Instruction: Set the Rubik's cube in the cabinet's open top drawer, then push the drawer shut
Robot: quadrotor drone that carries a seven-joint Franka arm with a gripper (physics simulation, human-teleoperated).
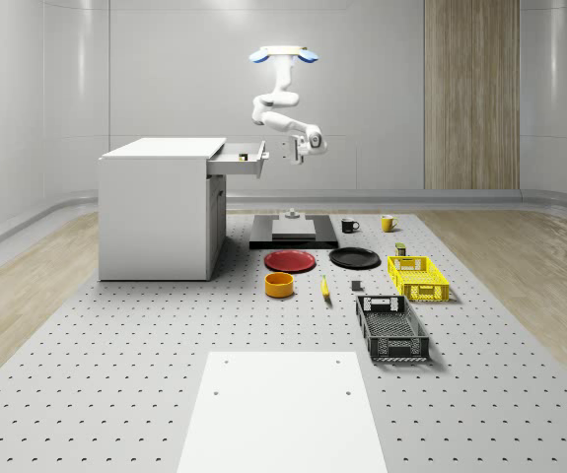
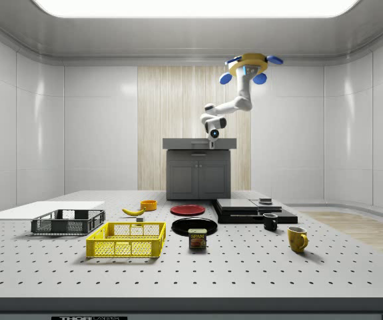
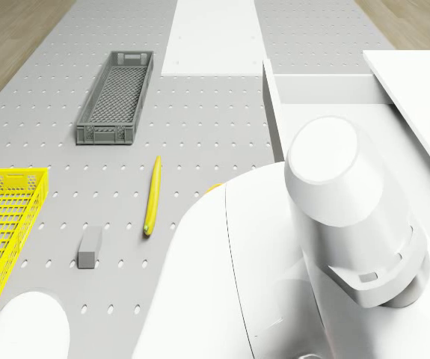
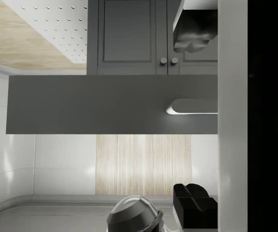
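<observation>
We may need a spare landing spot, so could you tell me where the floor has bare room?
Free: the perforated floor from the cabinet forward to the white panel. Crowded: the whole-scene view's right, with the red plate, black plate, orange bowl, yellow crate and grey crate.

Rectangular cabinet (image 1: 155,207): white
Round flat plate (image 1: 291,260): red
Second round plate (image 1: 354,258): black
Mesh plastic crate (image 1: 418,278): yellow
Long mesh tray (image 1: 391,328): dark grey
Perforated table (image 1: 115,355): grey, dotted

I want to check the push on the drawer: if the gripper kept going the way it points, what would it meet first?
Probably the drawer front: the wrist view looks squarely at it, with the gripper just off the open drawer.
</observation>
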